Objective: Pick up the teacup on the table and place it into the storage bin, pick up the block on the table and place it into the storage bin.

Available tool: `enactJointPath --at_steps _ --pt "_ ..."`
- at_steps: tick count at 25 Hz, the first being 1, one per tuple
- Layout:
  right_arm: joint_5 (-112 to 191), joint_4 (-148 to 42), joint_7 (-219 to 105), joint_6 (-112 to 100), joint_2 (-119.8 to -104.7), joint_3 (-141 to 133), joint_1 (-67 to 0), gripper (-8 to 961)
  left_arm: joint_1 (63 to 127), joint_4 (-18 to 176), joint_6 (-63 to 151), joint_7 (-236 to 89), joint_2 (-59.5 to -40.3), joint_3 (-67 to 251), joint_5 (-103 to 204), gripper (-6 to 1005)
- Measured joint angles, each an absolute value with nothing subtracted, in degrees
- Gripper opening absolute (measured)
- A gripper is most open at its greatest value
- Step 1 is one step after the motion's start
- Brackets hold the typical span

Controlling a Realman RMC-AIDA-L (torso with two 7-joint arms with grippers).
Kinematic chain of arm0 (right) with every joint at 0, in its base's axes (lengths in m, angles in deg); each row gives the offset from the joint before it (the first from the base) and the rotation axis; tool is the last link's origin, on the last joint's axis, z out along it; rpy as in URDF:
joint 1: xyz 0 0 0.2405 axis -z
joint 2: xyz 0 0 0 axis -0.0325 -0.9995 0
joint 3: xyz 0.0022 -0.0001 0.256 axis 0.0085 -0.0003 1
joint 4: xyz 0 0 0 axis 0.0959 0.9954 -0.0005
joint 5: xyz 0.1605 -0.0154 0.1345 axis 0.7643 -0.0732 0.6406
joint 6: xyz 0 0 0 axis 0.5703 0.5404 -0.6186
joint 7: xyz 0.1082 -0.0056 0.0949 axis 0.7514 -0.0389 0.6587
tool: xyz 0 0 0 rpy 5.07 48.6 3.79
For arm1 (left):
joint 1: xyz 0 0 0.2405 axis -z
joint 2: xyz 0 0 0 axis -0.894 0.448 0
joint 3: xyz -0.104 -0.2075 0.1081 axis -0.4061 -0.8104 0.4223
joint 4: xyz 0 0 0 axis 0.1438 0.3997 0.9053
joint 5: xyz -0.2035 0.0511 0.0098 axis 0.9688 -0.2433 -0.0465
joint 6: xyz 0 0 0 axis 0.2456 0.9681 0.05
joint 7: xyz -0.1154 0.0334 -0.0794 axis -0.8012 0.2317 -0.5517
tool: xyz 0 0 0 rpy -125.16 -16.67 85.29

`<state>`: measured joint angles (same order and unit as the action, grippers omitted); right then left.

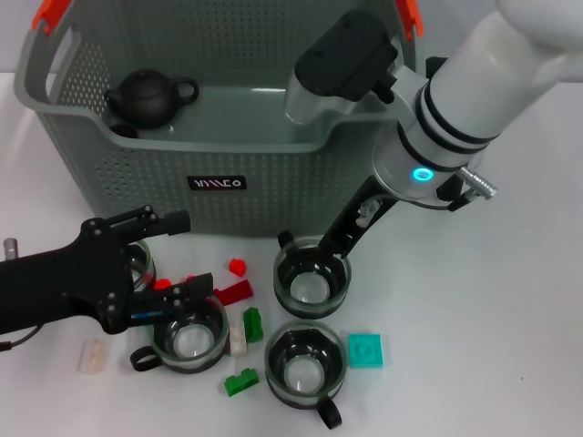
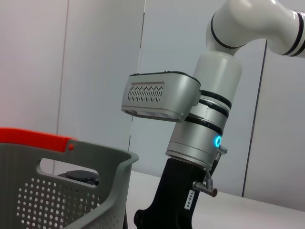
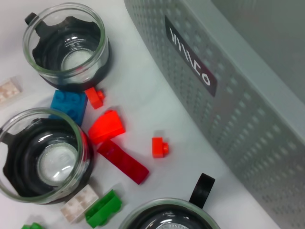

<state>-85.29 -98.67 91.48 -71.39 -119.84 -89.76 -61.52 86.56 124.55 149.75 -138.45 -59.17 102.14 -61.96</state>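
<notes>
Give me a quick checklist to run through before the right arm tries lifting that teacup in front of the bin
1. Right gripper over the teacup: ok, its fingers reach the cup's rim.
2. Grip closed on the cup: cannot tell, fingertips hidden.
3. Storage bin has room: ok, only a black teapot sits in its far left corner.
4. Lift path clear: ok, the red block lies apart from the cup.
5. Left gripper out of the way: ok, it is held up at the left, over another teacup.
</notes>
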Motion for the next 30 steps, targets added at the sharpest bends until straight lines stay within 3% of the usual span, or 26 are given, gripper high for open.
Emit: enactJointPath --at_steps 30 --pt "-85.4 -110.5 86.1 -87.1 -119.39 -69.3 -62.2 48 86.5 124.4 149.8 -138.4 -59.17 102.1 -61.3 828"
